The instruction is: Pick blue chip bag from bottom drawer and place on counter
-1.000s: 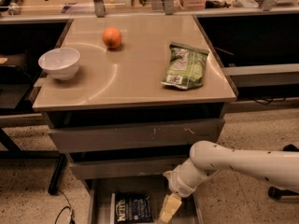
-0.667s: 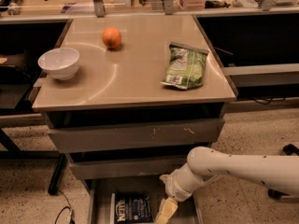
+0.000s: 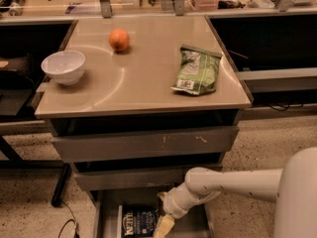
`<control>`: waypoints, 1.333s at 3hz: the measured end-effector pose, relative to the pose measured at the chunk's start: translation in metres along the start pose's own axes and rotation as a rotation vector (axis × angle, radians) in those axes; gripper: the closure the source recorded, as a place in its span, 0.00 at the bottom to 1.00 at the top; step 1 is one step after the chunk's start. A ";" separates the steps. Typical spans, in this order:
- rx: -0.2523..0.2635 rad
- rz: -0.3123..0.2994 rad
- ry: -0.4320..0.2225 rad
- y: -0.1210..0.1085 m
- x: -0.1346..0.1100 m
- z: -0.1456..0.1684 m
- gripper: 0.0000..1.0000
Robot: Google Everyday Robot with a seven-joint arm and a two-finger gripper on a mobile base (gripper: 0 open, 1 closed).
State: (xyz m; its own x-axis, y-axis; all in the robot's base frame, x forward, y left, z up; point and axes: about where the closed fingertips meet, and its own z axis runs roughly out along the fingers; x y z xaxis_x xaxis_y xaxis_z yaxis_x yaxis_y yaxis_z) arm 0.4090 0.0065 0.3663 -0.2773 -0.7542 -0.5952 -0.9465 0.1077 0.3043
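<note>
1. Three things are resting on the counter (image 3: 143, 83), a wide, glossy beige-tan slab with a thin edge. A round white bowl (image 3: 63, 67) is sitting near the left edge. A smooth orange (image 3: 119, 40) is lying toward the back. A crinkly green-and-white chip bag (image 3: 198, 71) is lying flat on the right side, well apart from the other two.
2. Under the counter, a grey metal drawer unit is showing two flat fronts. The upper front (image 3: 124, 144) is carrying pale scratches right of its middle, and the middle front (image 3: 124, 179) is looking plain.
3. The bottom drawer (image 3: 110, 213) is standing pulled out at the lower edge of the view, shallow, with a flat grey floor and thin side rails.
4. The blue chip bag (image 3: 140, 223) is lying flat on that drawer floor. It is dark navy foil with large white lettering, and its lower part is running out of the view.
5. The smooth, white, tubular arm (image 3: 233, 182) is reaching in from the right and bending down below the middle front into the drawer.
6. The gripper (image 3: 164, 225) is hanging over the drawer just beside the bag's right edge, with its tan tip pointing down. It is spread wide open; whether it is touching the bag, I cannot tell.
7. Speckled flooring (image 3: 29, 202) is lying around the unit's base.
</note>
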 end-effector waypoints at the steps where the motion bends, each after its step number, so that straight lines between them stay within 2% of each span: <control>1: -0.035 0.037 -0.038 -0.009 0.011 0.037 0.00; 3: -0.070 0.044 -0.073 -0.005 0.014 0.059 0.00; 4: -0.083 0.029 -0.147 -0.018 0.009 0.093 0.00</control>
State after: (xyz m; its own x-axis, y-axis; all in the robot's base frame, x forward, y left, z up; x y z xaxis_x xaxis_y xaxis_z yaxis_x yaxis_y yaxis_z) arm 0.4080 0.0580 0.2866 -0.3317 -0.6477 -0.6859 -0.9224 0.0701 0.3799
